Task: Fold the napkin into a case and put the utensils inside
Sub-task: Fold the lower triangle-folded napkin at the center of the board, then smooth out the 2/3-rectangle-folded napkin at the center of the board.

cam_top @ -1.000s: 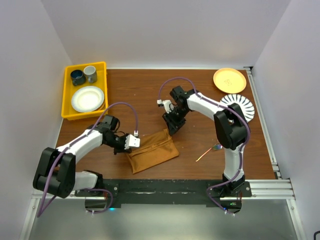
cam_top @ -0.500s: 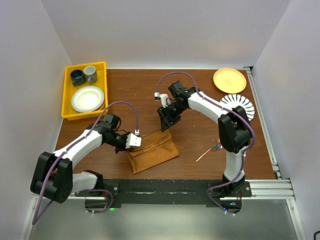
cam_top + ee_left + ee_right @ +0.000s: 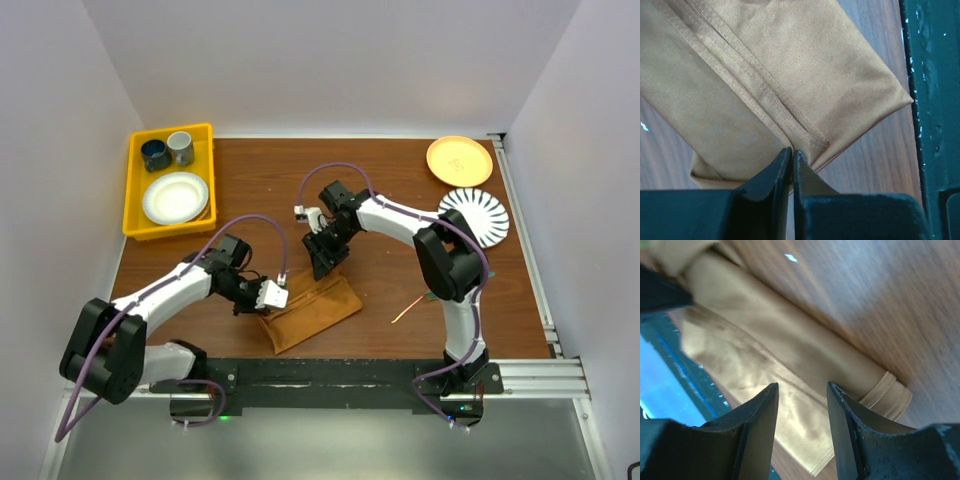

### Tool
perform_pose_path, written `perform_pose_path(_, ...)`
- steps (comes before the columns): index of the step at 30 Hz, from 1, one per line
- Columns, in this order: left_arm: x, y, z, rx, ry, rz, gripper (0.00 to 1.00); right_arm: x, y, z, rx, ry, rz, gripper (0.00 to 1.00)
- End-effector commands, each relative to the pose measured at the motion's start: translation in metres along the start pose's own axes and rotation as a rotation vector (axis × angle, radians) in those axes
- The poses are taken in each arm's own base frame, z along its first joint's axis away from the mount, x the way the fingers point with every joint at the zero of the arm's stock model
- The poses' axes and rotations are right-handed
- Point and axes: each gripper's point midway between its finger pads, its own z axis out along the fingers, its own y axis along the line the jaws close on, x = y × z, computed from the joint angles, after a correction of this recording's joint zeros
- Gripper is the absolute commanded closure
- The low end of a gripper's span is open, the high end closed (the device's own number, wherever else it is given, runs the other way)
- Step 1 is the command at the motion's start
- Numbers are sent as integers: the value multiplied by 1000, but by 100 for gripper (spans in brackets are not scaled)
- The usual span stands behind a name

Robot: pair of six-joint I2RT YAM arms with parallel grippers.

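The rust-brown napkin lies folded into a narrow case near the table's front edge. My left gripper is at its left end. In the left wrist view the jaws stand almost together, pinching the hemmed fold of the napkin. My right gripper hovers over the napkin's far edge. In the right wrist view it is open, with only the cloth showing below between its fingers. The utensils lie on the wood to the right of the napkin, touched by neither gripper.
A yellow bin at the back left holds a white plate and two cups. An orange plate and a striped white plate sit at the back right. A black rail runs along the near edge.
My right gripper has swung left toward the napkin's far edge. My left gripper has shifted slightly nearer, and the napkin's left end has moved with it.
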Motion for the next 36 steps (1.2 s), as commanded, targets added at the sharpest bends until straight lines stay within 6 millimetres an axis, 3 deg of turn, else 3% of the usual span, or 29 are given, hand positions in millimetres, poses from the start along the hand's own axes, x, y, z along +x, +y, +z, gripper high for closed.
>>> perform_pose_path(1,-21,7,-12,-46,-50,-4,75,16,-20,19,62,51,0,54)
perform_pose_path(3,-41,19,-27,-95,-119,-35,70,22,-26,21,82,67,5,55)
perform_pose_path(6,-56,43,-62,-210,-231,-157,57,28,-29,23,92,80,8,57)
perform_pose_path(9,-44,69,-84,-304,-235,-342,53,28,-29,22,93,77,-1,57)
perform_pose_path(10,-35,73,-85,-309,-235,-432,51,29,-29,23,94,79,3,57)
perform_pose_path(14,-19,89,-87,-372,-192,-513,48,28,-28,23,89,72,1,57)
perform_pose_path(18,-5,79,-77,-303,-128,-538,47,28,-28,22,90,69,2,57)
perform_pose_path(20,-5,58,-71,-196,-116,-525,47,28,-28,22,90,69,1,57)
perform_pose_path(23,0,47,-68,-171,-103,-418,48,28,-28,23,89,71,0,57)
perform_pose_path(28,8,46,-66,-151,-92,-292,58,28,-28,23,88,70,2,57)
perform_pose_path(32,21,44,-59,-110,-54,-178,59,26,-28,22,87,69,2,57)
perform_pose_path(36,18,47,-59,-116,-65,-112,58,27,-28,22,87,71,4,57)
